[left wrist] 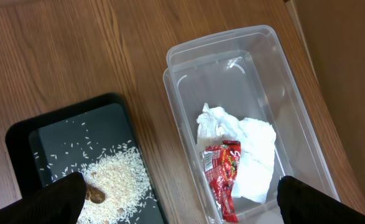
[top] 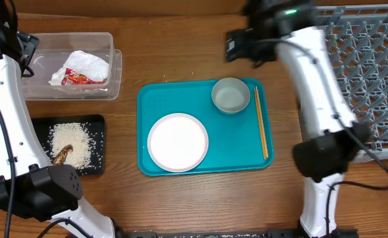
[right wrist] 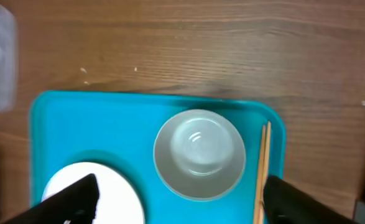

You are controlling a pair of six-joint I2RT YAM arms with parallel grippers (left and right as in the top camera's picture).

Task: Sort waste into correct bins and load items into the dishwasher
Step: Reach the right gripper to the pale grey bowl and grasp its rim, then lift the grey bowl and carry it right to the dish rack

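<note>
**Right wrist view: my right hand point(right wrist: 181, 183) spread wide above the pale bowl point(right wrist: 199, 155)**

My two fingers show at the lower left and lower right corners of this view, far apart with nothing gripped between them; the hand is empty. The pale bowl sits upright on the teal tray point(right wrist: 95, 124) at the centre of the frame, straight beneath the gap. The chopsticks point(right wrist: 261, 177) lie just right of it, side by side; their long axis runs top to bottom along the tray's right rim, so my fingers stand across that axis. The white plate point(right wrist: 120, 199) shows at the lower left.

In the overhead view the grey rack point(top: 372, 66) fills the upper right, close beside my right arm and well apart from my left. I judge the dishes are this arm's to carry: a drop onto the bowl or the sticks, then a swing rightward in the frame.

My left hand point(left wrist: 182, 180) is likewise wide and empty; it hovers over the clear tub point(left wrist: 232, 81) at the overhead's upper left. The napkin point(left wrist: 250, 155) and red wrapper point(left wrist: 222, 177) lie inside the tub; the rice point(left wrist: 117, 171) lies on the black tray point(left wrist: 58, 134) beside it on the desk point(top: 200, 198). The waste looks sorted to me, and the rack is not yet loaded.
</note>
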